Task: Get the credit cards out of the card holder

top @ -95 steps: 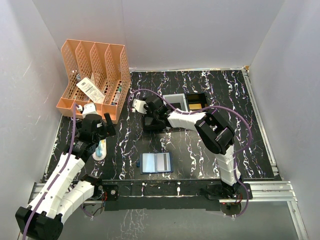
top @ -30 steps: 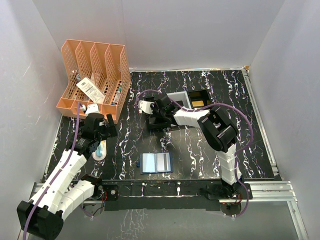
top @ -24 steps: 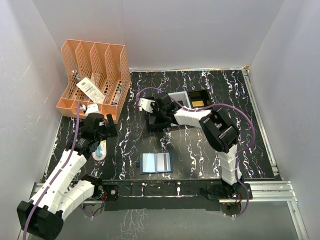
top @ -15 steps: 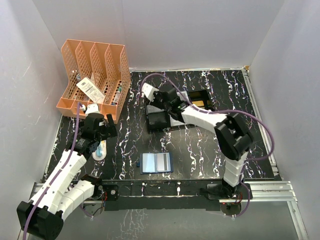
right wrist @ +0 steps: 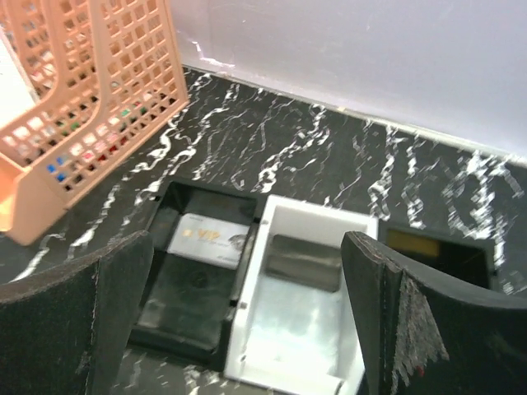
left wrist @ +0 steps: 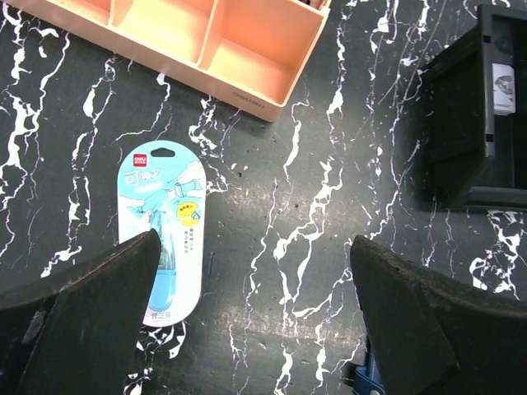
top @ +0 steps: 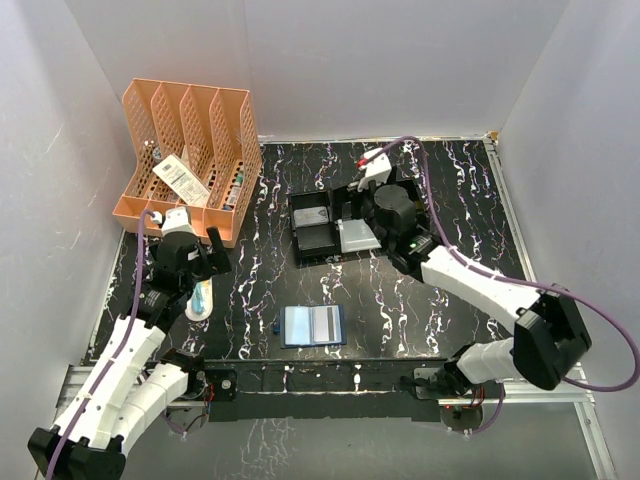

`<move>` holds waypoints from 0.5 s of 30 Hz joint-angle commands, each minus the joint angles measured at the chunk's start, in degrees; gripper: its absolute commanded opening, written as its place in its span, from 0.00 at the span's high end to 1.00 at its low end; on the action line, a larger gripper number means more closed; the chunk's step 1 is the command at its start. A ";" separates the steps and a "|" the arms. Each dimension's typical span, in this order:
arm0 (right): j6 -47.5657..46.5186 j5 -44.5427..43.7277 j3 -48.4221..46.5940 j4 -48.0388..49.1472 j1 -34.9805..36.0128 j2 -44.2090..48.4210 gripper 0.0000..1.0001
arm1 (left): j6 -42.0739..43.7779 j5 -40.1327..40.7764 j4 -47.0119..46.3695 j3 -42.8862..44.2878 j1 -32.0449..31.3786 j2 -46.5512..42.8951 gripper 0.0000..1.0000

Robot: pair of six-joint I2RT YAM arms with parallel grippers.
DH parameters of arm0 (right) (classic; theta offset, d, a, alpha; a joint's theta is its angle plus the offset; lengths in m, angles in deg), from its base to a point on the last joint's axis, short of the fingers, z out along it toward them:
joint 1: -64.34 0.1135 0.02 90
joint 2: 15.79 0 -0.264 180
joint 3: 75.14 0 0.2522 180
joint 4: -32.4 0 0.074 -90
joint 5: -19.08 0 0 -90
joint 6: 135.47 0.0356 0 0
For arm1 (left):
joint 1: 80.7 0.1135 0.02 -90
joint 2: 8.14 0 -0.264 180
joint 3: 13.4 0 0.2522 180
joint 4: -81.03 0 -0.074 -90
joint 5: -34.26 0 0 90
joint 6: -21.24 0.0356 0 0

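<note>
The card holder point(top: 313, 325) lies open and flat near the front edge, its pale blue and grey inner faces up. Only its corner point(left wrist: 368, 382) shows in the left wrist view. A grey credit card marked VIP point(right wrist: 207, 237) rests in the far compartment of the black tray point(top: 312, 246). A dark flat rectangle point(right wrist: 305, 262) lies in the white tray point(right wrist: 247, 317). My right gripper point(top: 365, 205) point(right wrist: 251, 329) hangs open above these trays, holding nothing. My left gripper point(top: 190, 262) point(left wrist: 255, 321) is open over the tabletop, left of the card holder.
An orange slotted organiser point(top: 190, 160) stands at the back left. A pale blue oval packet point(left wrist: 160, 230) lies just under my left finger. A dark tray with something yellow inside point(right wrist: 416, 243) sits right of the white one. White walls enclose the table.
My right gripper has opened and swung up and to the right, off the black tray, where the grey card now lies uncovered. The left arm has shifted only slightly.
</note>
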 commanded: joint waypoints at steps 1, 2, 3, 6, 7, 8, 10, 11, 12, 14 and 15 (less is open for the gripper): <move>17.23 1.11 3.14 -3.63 -0.08 5.48 0.02 | 1.06 -2.05 -0.41 -0.65 0.20 -1.94 0.01; 20.58 2.53 3.84 -5.67 -0.03 6.49 0.02 | 0.81 -1.93 -0.35 -0.89 0.20 -2.14 0.01; 22.33 3.65 4.40 -7.30 -0.07 7.34 0.02 | 0.48 -1.36 -0.49 -1.26 0.20 -2.34 0.01; 32.58 5.58 6.69 -10.22 -0.02 10.08 0.02 | -1.28 3.14 -0.92 -1.64 0.20 -2.48 0.01; 35.07 7.88 7.86 -9.90 -0.02 11.23 0.02 | -1.97 4.58 -1.29 -1.71 0.22 -2.47 0.01; 36.45 10.75 9.31 -8.82 -0.02 12.28 0.02 | -2.67 5.45 -1.60 -1.70 0.20 -2.47 0.01; 33.79 19.55 12.28 -7.00 -0.11 15.50 0.02 | -3.43 6.39 -2.44 -2.12 0.20 -2.43 0.01; 33.86 22.92 14.06 -5.09 -0.13 17.04 0.02 | -3.03 6.61 -3.11 -2.56 0.20 -2.39 0.01; 35.25 24.71 16.39 -2.13 -0.14 18.79 0.02 | -1.87 6.11 -3.75 -2.85 0.20 -2.44 0.01; 40.98 23.12 20.80 0.94 -0.15 21.56 0.02 | -2.24 5.59 -3.64 -2.53 0.19 -2.74 0.01; 43.51 21.87 21.72 0.65 -0.14 22.49 0.02 | -3.57 5.29 -4.09 -2.63 0.20 -3.06 0.01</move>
